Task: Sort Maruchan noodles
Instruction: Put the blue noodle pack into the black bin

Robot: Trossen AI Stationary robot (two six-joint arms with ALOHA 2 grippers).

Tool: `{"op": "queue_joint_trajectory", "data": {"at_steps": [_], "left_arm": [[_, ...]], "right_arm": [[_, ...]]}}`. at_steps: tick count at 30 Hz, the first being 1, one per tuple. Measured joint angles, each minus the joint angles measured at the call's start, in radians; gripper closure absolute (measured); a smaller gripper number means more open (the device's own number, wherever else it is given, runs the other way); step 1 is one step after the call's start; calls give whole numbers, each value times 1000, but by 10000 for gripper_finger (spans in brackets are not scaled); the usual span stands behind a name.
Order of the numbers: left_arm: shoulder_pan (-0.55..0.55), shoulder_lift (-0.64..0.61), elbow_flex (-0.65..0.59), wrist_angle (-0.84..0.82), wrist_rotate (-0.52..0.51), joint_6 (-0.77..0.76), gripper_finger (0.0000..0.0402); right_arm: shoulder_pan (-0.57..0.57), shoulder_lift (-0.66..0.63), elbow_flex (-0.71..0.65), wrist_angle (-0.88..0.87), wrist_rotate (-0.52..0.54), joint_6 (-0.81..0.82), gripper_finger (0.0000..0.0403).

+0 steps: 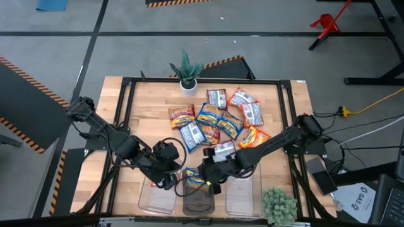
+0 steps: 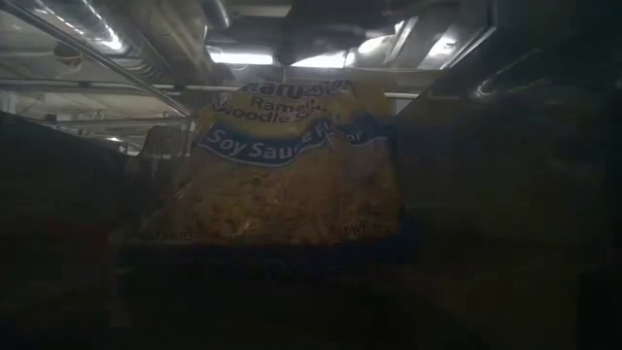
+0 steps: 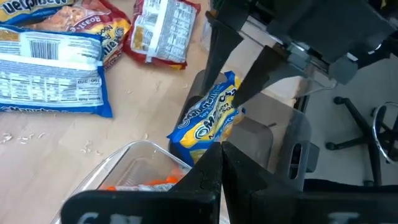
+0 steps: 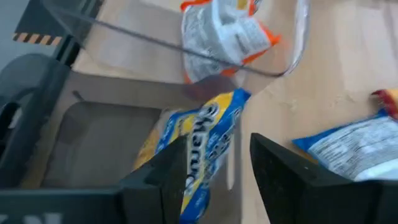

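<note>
I am a two-armed robot at a wooden table (image 1: 126,120), seen from above. My right gripper (image 1: 203,177) reaches in over the near edge, where three bins stand in a row: a left bin (image 1: 156,198), a middle bin (image 1: 201,203) and a right bin (image 1: 243,195). My two dark fingers (image 4: 163,177) stand apart on either side of a blue-and-yellow noodle packet (image 4: 202,152), which stands tilted over the middle bin; from these angles I cannot tell whether the fingers press on it or only flank it. The camera at table height shows that packet's face close up, its label reading soy sauce flavour, though the picture is dim. My left gripper (image 1: 169,181) hangs just beside, over the left bin, its fingers (image 3: 208,177) together and empty. An orange packet (image 4: 224,28) lies inside the left bin. The remaining noodle packets (image 1: 218,120) sit in a loose overlapping pile in the middle of the table, in orange, blue-and-yellow, and red-and-silver. A small potted plant (image 1: 187,70) stands at the far edge, and a second green plant (image 1: 279,205) sits near the right bin.
</note>
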Motion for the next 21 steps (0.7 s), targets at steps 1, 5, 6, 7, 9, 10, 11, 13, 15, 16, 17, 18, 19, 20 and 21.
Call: {"op": "queue_joint_trajectory", "data": {"at_steps": [1,5,6,7,9,10,11,13,15,16,17,18,19,20,21], "left_arm": [[-1,0,0,0,0,0,401],[-5,0,0,0,0,1,401],[-5,0,0,0,0,0,401],[-5,0,0,1,0,0,401],[-5,0,0,1,0,0,401],[-5,0,0,0,0,0,401],[-5,0,0,1,0,0,401],[-6,0,0,-1,0,0,401],[-6,0,0,0,-3,1,401],[-6,0,0,-2,-6,1,401],[-6,0,0,-1,-8,1,401],[-6,0,0,-1,-10,1,401],[-6,0,0,-2,-10,2,401],[-6,0,0,-2,-11,2,401],[-6,0,0,-2,-11,2,401]], "right_arm": [[0,0,0,4,0,2,235],[0,0,0,0,-42,43,220],[0,0,0,0,-58,62,215],[0,9,0,5,-69,75,210],[0,33,0,2,-74,98,199],[0,47,-2,-12,-75,109,193],[0,60,-2,-8,-78,116,187],[0,72,-2,-4,-78,124,178],[0,73,-2,1,-78,126,171],[0,74,-2,-2,-78,127,170],[0,75,-2,-2,-78,127,170],[0,75,-2,-4,-78,126,174],[0,75,-2,-4,-78,124,180],[0,74,-2,-4,-78,123,190],[0,73,-2,-7,-78,123,203]]}}
